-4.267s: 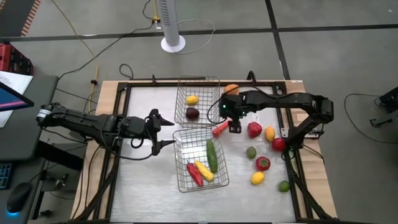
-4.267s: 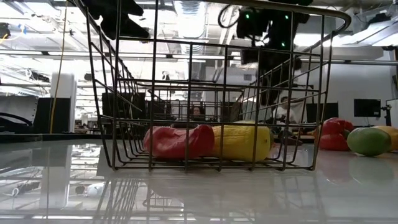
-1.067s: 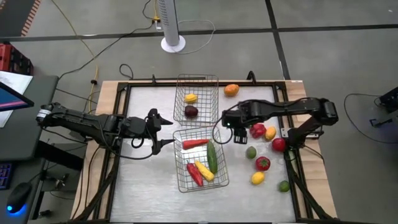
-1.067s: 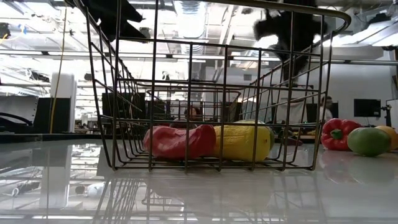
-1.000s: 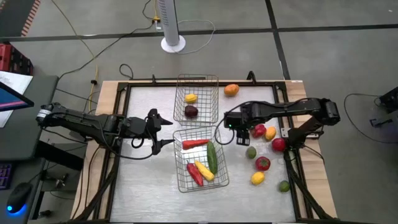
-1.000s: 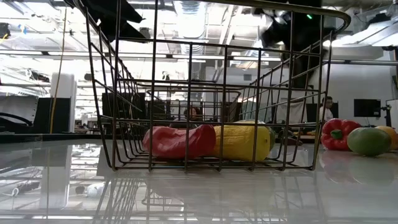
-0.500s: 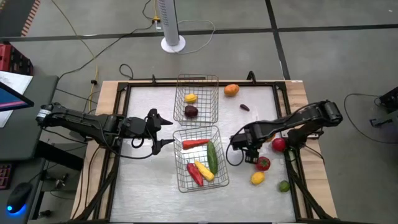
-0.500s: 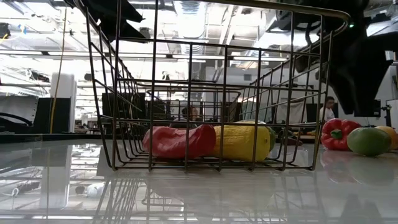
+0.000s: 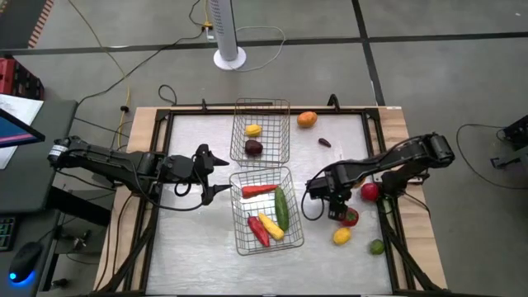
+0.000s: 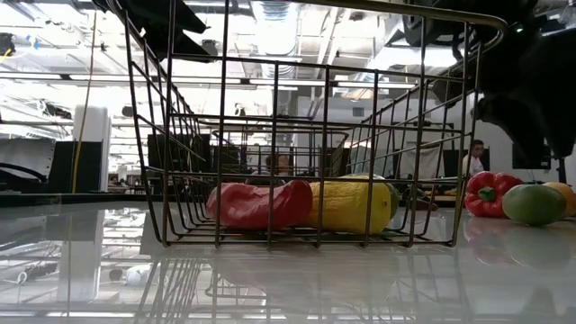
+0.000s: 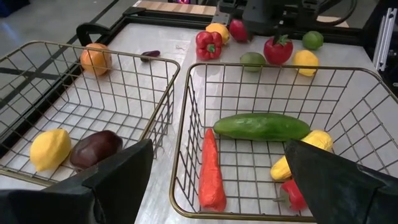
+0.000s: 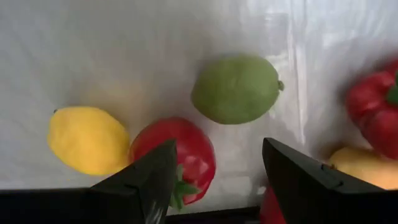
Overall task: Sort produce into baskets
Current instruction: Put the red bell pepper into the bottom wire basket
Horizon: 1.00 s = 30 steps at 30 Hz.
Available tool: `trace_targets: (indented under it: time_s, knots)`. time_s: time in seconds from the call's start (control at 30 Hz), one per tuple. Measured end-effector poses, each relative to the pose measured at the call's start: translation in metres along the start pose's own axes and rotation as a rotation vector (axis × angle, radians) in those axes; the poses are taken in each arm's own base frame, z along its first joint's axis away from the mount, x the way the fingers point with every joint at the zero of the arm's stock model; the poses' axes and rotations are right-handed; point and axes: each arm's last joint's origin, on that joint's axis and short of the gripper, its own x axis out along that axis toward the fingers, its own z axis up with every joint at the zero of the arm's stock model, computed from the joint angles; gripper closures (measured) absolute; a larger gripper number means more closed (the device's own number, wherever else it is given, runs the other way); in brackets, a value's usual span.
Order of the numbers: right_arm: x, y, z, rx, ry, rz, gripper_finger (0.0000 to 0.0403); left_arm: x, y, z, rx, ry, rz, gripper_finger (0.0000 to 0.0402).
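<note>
Two wire baskets stand mid-table. The far basket (image 9: 262,132) holds a lemon (image 9: 254,130) and a dark plum (image 9: 255,148). The near basket (image 9: 266,210) holds a cucumber (image 9: 281,206), a long red pepper (image 9: 258,190), a yellow piece and another red one. My right gripper (image 12: 219,146) points down, open, just above loose produce to the basket's right: a green lime (image 12: 236,89), a red stemmed piece (image 12: 180,155) and a lemon (image 12: 87,140). My left gripper (image 9: 216,173) waits open to the left of the baskets.
An orange (image 9: 307,119) and a small dark piece (image 9: 325,142) lie at the far right. A red tomato (image 9: 369,191), a lemon (image 9: 341,237) and a lime (image 9: 376,246) lie near the right frame rail (image 9: 388,223). A person shows in the room behind.
My right gripper has gone from beside the near basket's far right corner toward the table's near edge and down, tipping to point more steeply down over the loose produce. Its fingers stay open. A long red piece now lies in the near basket; the baskets have kept their places.
</note>
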Motion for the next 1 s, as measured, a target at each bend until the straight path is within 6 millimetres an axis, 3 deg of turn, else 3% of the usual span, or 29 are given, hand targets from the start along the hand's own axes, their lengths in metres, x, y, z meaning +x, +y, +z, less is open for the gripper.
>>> trace_targets:
  time_s: [0.27, 0.63, 0.87, 1.0]
  knots:
    - [-0.001, -0.005, 0.008, -0.063, -0.059, 0.016, 0.0137, 0.0, 0.0, 0.0, 0.023, 0.0, 0.001, 0.005]
    - [-0.004, -0.03, 0.012, 0.008, -0.033, -0.05, 0.0131, 0.0, 0.0, 0.0, 0.036, 0.0, 0.001, 0.005]
    - [-0.004, -0.038, 0.012, -0.081, -0.033, -0.153, 0.0052, 0.0, 0.0, 0.0, 0.036, 0.001, 0.001, 0.005]
    - [-0.005, -0.04, 0.013, -0.269, -0.041, -0.27, 0.0008, 0.0, 0.0, 0.0, 0.036, 0.001, 0.001, 0.005]
